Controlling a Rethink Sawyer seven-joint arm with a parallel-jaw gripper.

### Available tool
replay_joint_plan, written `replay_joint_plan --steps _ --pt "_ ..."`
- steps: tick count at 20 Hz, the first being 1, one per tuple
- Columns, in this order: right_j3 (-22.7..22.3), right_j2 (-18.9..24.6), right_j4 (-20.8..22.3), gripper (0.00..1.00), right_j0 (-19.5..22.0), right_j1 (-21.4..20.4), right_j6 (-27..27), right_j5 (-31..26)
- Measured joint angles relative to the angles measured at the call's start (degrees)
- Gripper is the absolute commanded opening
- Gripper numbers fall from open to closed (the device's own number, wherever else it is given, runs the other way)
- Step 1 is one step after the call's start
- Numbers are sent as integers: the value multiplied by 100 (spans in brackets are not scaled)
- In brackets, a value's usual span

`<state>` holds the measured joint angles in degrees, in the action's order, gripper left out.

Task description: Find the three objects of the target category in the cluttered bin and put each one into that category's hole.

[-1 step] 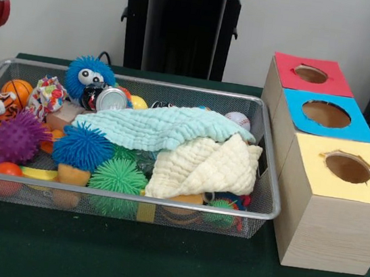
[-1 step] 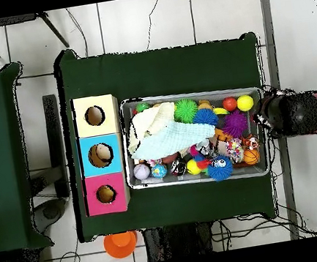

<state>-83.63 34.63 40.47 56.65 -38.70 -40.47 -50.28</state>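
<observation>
Two soft cloths (image 1: 172, 133) draped over bin (image 1: 267, 132); you'd pinch a fold; gripper (image 2: 263, 114) state couldn't be told.

Arm parked off the end of the wire bin

The red and black arm (image 2: 303, 114) reaches in level from the side in the overhead view, its dark end just beside the short end wall of the wire bin (image 2: 265, 129), outside it. In the front view only a red and black piece shows beside that same end, raised above the rim. Its fingers cannot be made out.
</observation>
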Motion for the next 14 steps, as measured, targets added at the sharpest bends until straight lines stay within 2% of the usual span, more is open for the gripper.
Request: replay_joint_plan --steps 14 --pt "0 -1 1 100 -11 168 0 18"
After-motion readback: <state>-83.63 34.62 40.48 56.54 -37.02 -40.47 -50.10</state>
